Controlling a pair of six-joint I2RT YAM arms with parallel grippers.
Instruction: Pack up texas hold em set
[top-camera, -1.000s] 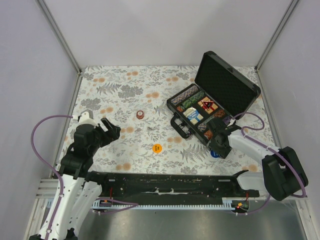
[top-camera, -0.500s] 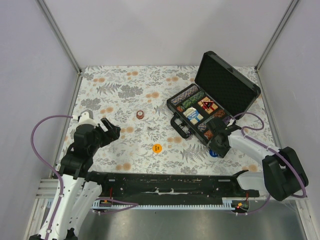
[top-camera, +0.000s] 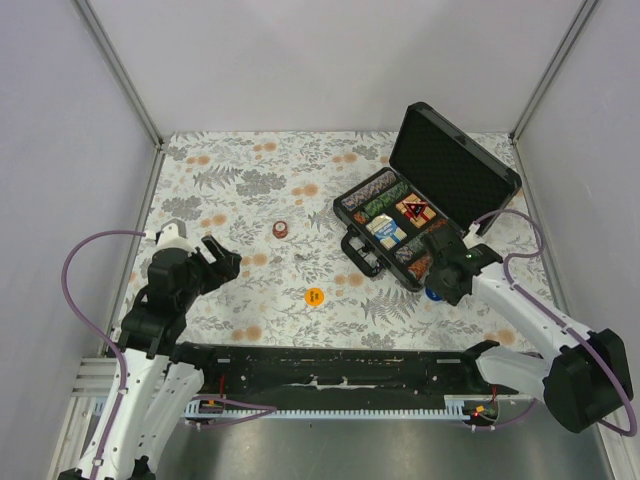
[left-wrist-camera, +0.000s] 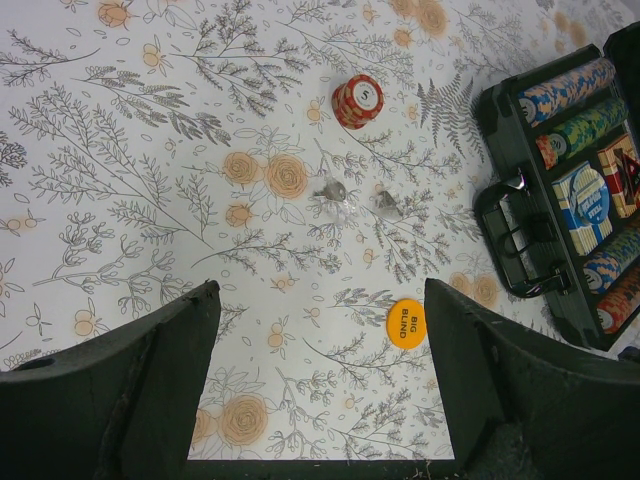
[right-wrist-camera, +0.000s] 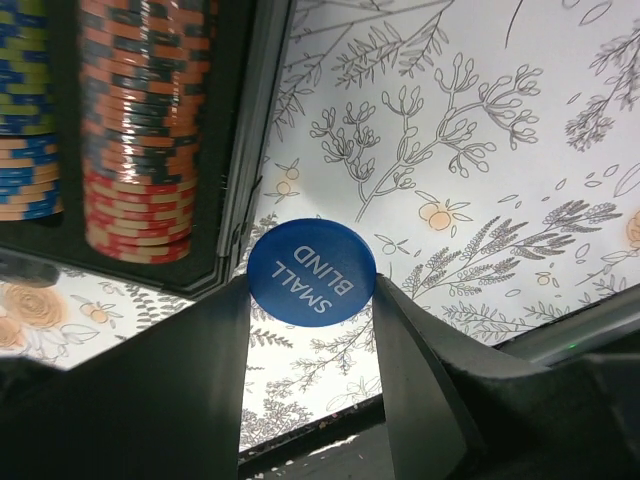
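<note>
Top view: black case (top-camera: 455, 175), lid raised, chip rows (top-camera: 365, 190) showing, at 2 o'clock on the floral table (top-camera: 250, 160); left gripper (top-camera: 225, 258) at 9 o'clock.
Left wrist: jaws spread wide, empty; yellow disc (left-wrist-camera: 406, 322) at 5 o'clock.
Right wrist: right gripper (right-wrist-camera: 312, 292) pinches blue disc (right-wrist-camera: 312, 268), lettered "SMALL BLIND".

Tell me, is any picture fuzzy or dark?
Right wrist: the blue disc reads sharp, but the right tool has dark, soft fingers. Left wrist: the orange disc is sharp, and the left tool has dark fingers too. Top view: evenly lit.
</note>
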